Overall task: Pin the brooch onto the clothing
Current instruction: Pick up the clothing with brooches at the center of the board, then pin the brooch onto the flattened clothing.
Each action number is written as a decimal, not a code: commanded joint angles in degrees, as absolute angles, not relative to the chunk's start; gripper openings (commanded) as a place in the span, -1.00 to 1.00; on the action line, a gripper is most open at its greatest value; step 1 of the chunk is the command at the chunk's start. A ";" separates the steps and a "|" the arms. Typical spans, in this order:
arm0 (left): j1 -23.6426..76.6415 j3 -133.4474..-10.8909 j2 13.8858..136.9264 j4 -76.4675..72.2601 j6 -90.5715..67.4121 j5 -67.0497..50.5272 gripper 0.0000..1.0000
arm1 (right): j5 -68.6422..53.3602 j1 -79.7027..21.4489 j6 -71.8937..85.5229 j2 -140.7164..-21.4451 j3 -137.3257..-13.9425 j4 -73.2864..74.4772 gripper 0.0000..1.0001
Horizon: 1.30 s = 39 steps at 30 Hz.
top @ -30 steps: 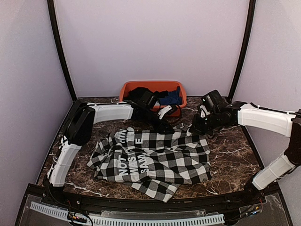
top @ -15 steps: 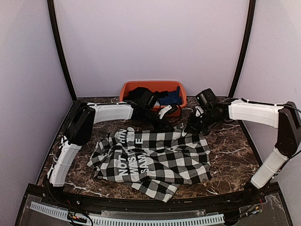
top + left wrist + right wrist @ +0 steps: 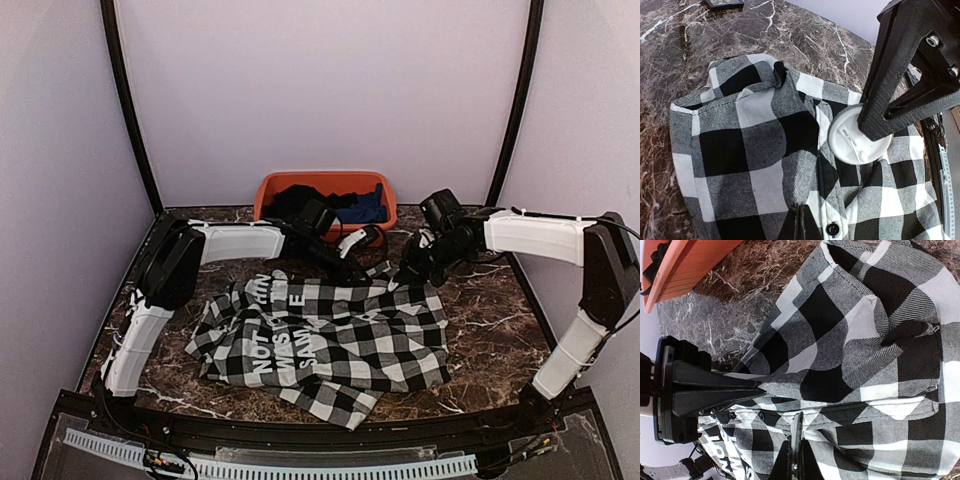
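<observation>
Top view: the left claw [image 3: 352,268] has just closed, pinching the shirt [image 3: 330,340] at its far edge, so the cloth is held for pinning. The shirt lies rumpled on the surface [image 3: 500,310], lettering up.

Left wrist: the right claw [image 3: 874,127] grips the round white brooch [image 3: 847,142] just over the checks.

Right wrist: fabric puckers at the left claw.

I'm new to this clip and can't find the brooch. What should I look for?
A checked shirt lies on the marble table. Near its far edge, beside the button strip, the right hand meets the brooch with its tip. It is a plain white round disc, unlike the square checks around it.
</observation>
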State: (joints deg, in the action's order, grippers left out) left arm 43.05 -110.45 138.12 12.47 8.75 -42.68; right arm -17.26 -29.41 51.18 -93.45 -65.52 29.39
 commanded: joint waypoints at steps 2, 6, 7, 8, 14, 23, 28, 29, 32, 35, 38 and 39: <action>44.20 -108.72 135.93 12.08 9.98 -43.54 -0.99 | -18.99 -28.98 52.88 -95.46 -67.31 28.58 -1.00; 44.46 -108.22 135.59 11.22 9.73 -43.65 -0.99 | -19.07 -29.05 53.13 -96.37 -67.41 28.63 -1.00; 44.47 -108.12 135.51 11.06 9.70 -43.62 -0.99 | -19.07 -29.01 53.31 -96.60 -67.41 28.66 -1.00; 44.47 -107.98 135.41 10.83 9.65 -43.75 -0.99 | -19.01 -29.00 53.47 -96.78 -67.41 28.69 -1.00; 44.72 -107.26 134.86 9.50 9.07 -44.34 -0.99 | -18.71 -29.03 54.26 -97.57 -67.33 28.63 -1.00; 45.16 -106.55 134.35 8.89 9.00 -46.33 -0.99 | -19.16 -28.97 55.10 -98.84 -67.34 27.67 -1.00; 45.31 -105.98 134.16 8.62 8.98 -46.56 -0.99 | -18.91 -28.92 55.53 -99.05 -67.11 27.41 -1.00; 45.33 -105.82 134.04 8.46 8.99 -46.66 -0.99 | -18.84 -28.86 55.62 -99.02 -67.07 27.35 -1.00; 45.43 -105.53 133.91 8.28 8.97 -46.90 -0.99 | -19.23 -28.72 55.63 -99.26 -67.06 27.14 -1.00; 45.52 -105.40 133.94 8.25 9.09 -47.14 -0.99 | -19.25 -28.73 55.76 -99.50 -67.16 27.06 -1.00; 45.56 -105.38 133.87 7.91 8.98 -47.31 -0.99 | -19.69 -28.72 55.66 -99.90 -67.53 27.13 -1.00; 45.59 -105.47 133.82 7.87 8.99 -47.34 -0.99 | -19.91 -28.74 55.59 -100.18 -67.72 27.19 -1.00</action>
State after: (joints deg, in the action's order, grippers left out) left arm 44.97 -106.41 137.99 8.54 8.78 -45.67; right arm -18.92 -29.17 55.20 -98.56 -66.02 28.27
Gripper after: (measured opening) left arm 0.011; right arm 0.021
